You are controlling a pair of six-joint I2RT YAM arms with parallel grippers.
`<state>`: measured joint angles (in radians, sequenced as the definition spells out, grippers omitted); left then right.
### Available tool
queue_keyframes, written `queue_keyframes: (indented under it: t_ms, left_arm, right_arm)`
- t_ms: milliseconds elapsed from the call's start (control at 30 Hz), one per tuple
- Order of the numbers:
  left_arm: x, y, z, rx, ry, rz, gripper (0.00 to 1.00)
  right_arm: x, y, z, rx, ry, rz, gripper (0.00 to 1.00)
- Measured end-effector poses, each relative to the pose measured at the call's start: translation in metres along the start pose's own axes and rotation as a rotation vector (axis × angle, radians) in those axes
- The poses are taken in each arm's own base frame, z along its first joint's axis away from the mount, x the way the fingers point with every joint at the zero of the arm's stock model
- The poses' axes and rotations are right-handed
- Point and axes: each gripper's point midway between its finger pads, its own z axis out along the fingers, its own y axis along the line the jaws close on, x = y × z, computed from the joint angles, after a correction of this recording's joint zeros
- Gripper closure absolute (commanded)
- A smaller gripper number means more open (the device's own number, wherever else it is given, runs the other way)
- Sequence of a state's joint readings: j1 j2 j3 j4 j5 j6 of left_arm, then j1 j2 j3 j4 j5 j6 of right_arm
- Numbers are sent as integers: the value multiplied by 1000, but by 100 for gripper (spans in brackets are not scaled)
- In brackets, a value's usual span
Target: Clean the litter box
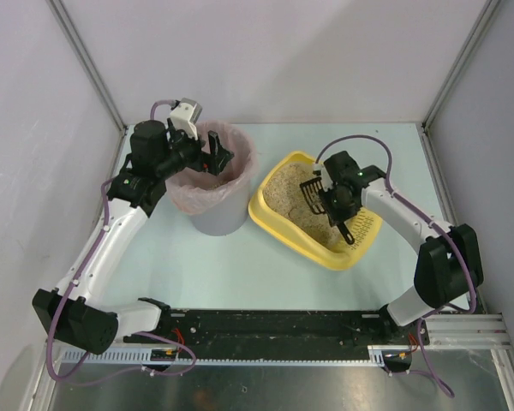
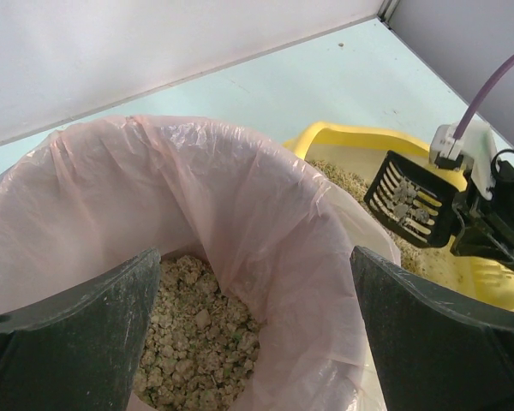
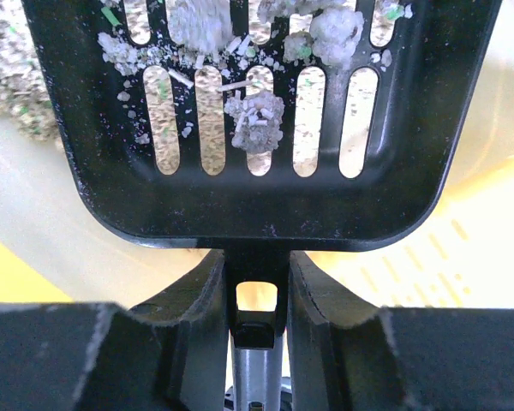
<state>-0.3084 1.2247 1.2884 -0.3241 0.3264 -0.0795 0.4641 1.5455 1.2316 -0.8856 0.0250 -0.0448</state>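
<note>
1. A black rail (image 1: 274, 330) ran along the near edge and carried both arm bases. A pale blue-green table (image 1: 325, 274) lay beyond it, with plain grey-white walls on the left, right and far sides.
2. Counts: two arms, two grippers, one litter box, one bin, one scoop, and a few clumps on the scoop.
3. The litter box (image 1: 267, 219) sat on the table right of centre, angled, just beside the bin. It held beige litter, and its slotted end was the nearer one.
4. The grey bin (image 1: 216, 219), lined with a pink bag (image 1: 242, 159), stood left of the box with litter lumps at its bottom.
5. The right arm was bent at the elbow by the right wall, its forearm angled left over the box. The right gripper (image 3: 257, 274) was clamped on the scoop (image 3: 257, 205) handle. The scoop was above the litter near the box's middle and carried grey clumps (image 3: 255, 120).
6. The left arm rose from the near left with its wrist at the bin's far-left rim. The left gripper (image 1: 216, 154) was above the bag opening, fingers spread wide and holding nothing.
</note>
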Motion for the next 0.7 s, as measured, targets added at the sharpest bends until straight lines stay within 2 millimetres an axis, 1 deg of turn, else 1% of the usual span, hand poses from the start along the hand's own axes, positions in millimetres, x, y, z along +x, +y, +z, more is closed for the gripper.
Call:
queue_keyframes:
  t_ms: [100,200,267,367,500,633,700]
  left_arm:
    - [0,0,0,0,0,0,4]
    - [0,0,0,0,0,0,4]
    - [0,0,0,0,0,0,4]
    - [0,0,0,-2,0,0,4]
    - [0,3,0,-17,-1,0,3]
    - [3,4,0,-23,4,-2,3]
    - [5,5,1,-28,9,-3,3]
  right_arm:
    - [0,-6,0,5,0,21,100]
    - [2,-5,0,29,8,-3,100]
    - [2,-3,0,12,9,-2,100]
    - [2,-11,0,8,8,26,100]
    - [2,-6,0,7,9,7,100]
    - [1,-14,1,-7,1,49,100]
    - [1,-14,1,11,4,35,100]
